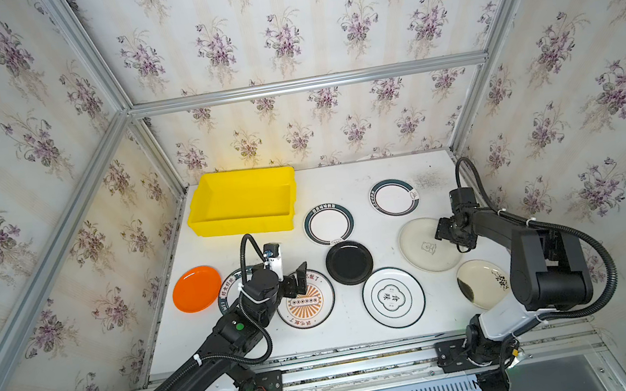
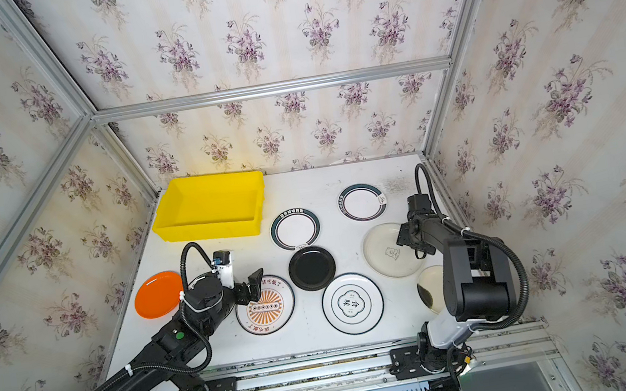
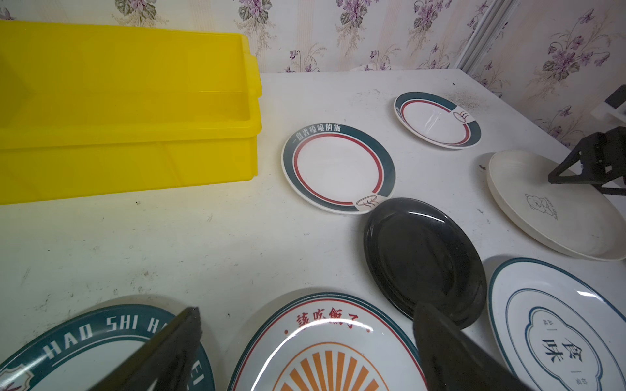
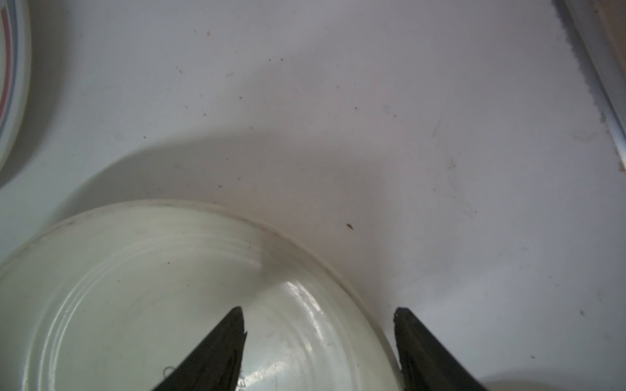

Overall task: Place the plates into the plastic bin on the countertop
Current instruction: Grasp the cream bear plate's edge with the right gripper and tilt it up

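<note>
Straddling cream plate [image 4: 135, 287] rim: right hand [image 4: 318, 313], jaws apart.

"HAO SHI" on a green-rimmed plate [image 3: 67, 342], "食味" on a blue-lined plate [image 3: 555, 333]

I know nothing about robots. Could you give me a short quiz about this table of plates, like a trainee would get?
1. True or false: the yellow bin already holds a plate.
2. The right claw has one finger on either side of which plate's rim? A black plate, B cream bear plate, C sunburst plate.
3. What colour is the leftmost plate in both top views?
Key: 1 false; 2 B; 3 the orange plate.
</note>
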Robot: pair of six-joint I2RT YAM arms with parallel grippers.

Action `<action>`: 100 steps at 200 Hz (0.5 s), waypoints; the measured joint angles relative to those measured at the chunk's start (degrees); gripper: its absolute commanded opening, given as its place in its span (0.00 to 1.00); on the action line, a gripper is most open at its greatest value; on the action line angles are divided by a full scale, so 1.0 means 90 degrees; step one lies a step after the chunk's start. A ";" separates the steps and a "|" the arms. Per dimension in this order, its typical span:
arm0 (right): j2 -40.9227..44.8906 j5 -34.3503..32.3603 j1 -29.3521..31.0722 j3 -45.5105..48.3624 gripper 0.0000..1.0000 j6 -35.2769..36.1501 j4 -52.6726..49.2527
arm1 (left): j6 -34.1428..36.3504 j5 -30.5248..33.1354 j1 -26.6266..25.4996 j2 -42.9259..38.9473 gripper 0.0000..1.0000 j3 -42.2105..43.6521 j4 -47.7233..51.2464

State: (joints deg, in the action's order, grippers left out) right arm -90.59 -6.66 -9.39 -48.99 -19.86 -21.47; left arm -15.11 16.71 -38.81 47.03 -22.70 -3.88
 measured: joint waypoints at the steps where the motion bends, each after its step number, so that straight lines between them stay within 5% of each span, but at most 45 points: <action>1: 0.0000 0.0015 0.0000 0.0002 0.65 0.0000 0.0005 | 0.0000 0.0000 0.0000 0.0002 1.00 0.0000 0.0000; 21: 0.0000 0.0090 0.0005 0.0039 0.58 0.0049 0.0056 | 0.0000 0.0010 0.0000 0.0034 1.00 0.0000 0.0000; 79: -0.0075 0.0340 0.0000 0.0036 0.13 0.0304 0.0039 | -0.0022 0.0015 0.0000 0.0131 1.00 -0.0010 -0.0005; 100: -0.0138 0.0452 0.0000 0.0000 0.08 0.0211 0.0087 | -0.0022 0.0017 0.0000 0.0160 1.00 -0.0010 -0.0012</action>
State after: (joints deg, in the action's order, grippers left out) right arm -91.83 -2.59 -9.39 -48.99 -17.96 -20.69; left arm -15.31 16.86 -38.81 48.47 -22.79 -3.99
